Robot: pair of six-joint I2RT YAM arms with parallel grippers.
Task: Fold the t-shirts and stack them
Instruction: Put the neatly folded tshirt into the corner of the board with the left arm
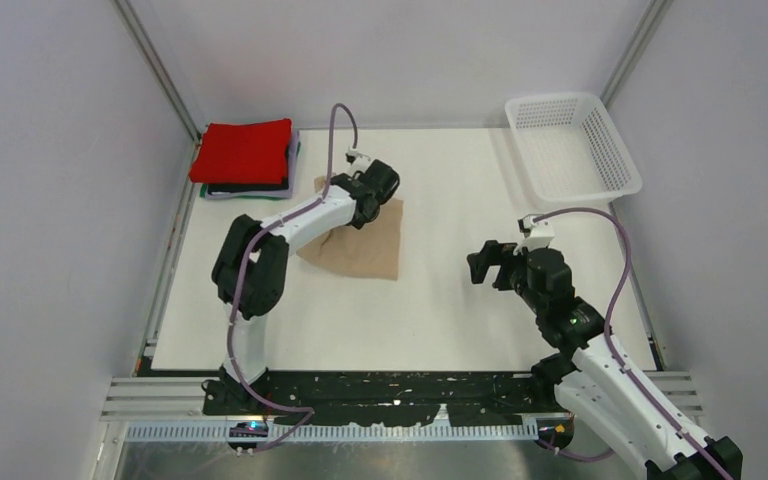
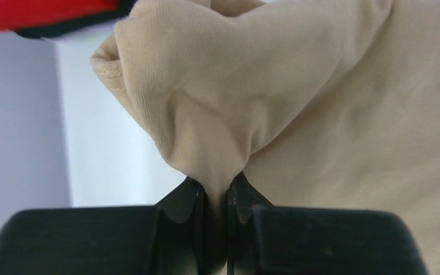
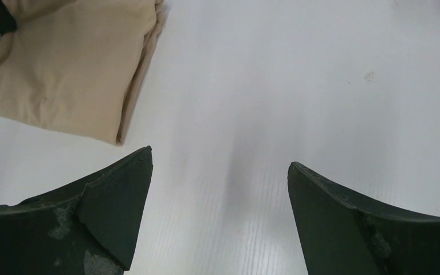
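The beige t-shirt (image 1: 365, 245) lies partly folded on the table's left middle. My left gripper (image 1: 365, 205) is shut on a bunched fold of the beige t-shirt (image 2: 298, 97), cloth pinched between both fingers (image 2: 186, 200). A stack of folded shirts sits at the back left, with the red shirt (image 1: 243, 151) on top and black, green and lavender edges below it; the red shirt also shows in the left wrist view (image 2: 40, 12). My right gripper (image 1: 487, 265) is open and empty over bare table, right of the beige t-shirt (image 3: 63, 69).
A white mesh basket (image 1: 572, 145) stands at the back right. Grey walls close in the table on the left, back and right. Bare table (image 1: 440, 310) lies between the two arms.
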